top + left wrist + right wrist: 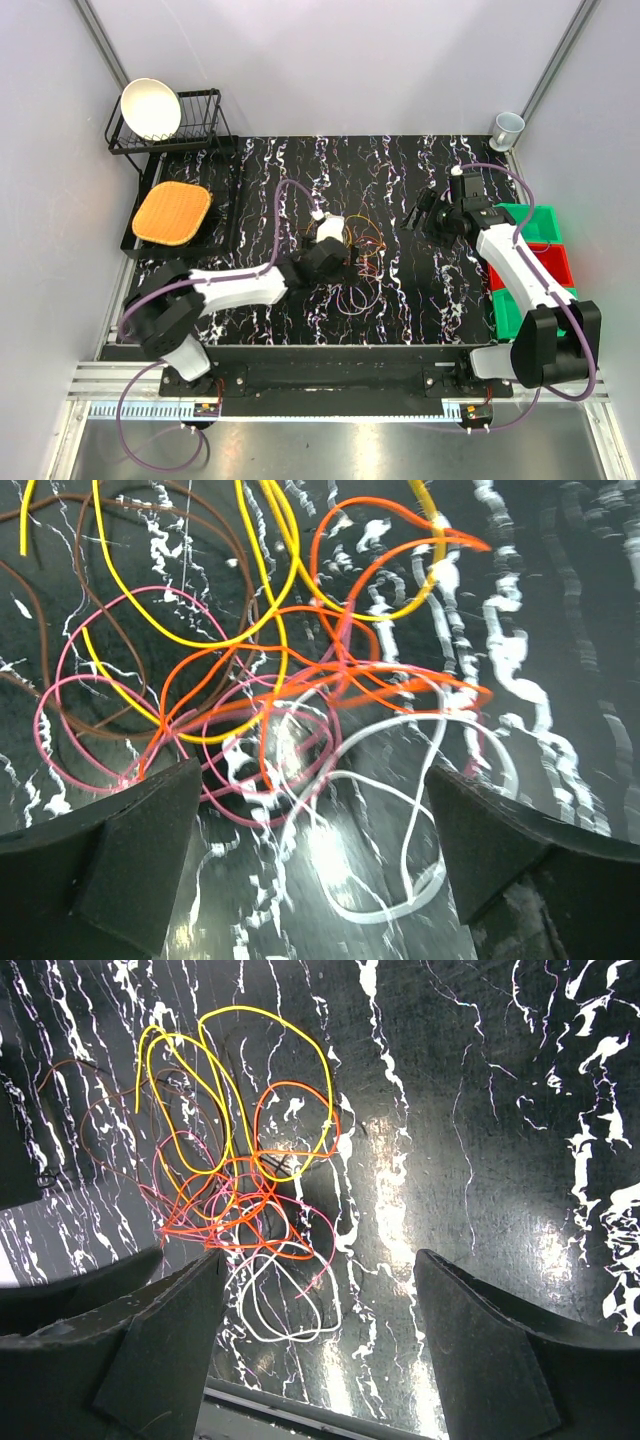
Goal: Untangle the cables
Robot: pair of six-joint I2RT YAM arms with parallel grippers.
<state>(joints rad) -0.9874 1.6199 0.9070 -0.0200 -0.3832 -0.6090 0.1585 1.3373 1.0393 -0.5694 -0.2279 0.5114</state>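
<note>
The cables (pixel 362 262) lie in one loose tangle on the black marbled table: thin yellow, orange, pink, brown and white loops. My left gripper (pixel 350 258) is at the tangle's left side. In the left wrist view it (pixel 315 865) is open and empty, low over a white loop (pixel 380 917), with the orange and pink loops just ahead. My right gripper (pixel 417 215) hovers to the right of the tangle. In the right wrist view it (pixel 320 1355) is open and empty, with the tangle (pixel 235 1195) ahead to the left and the white loop (pixel 281 1338) nearest.
A black dish rack (pixel 200 120) with a white bowl (pixel 150 107) stands at the back left, an orange woven mat (pixel 172 212) below it. A cup (pixel 507 127) is at the back right. Green (pixel 530 225) and red (pixel 555 262) bins line the right edge.
</note>
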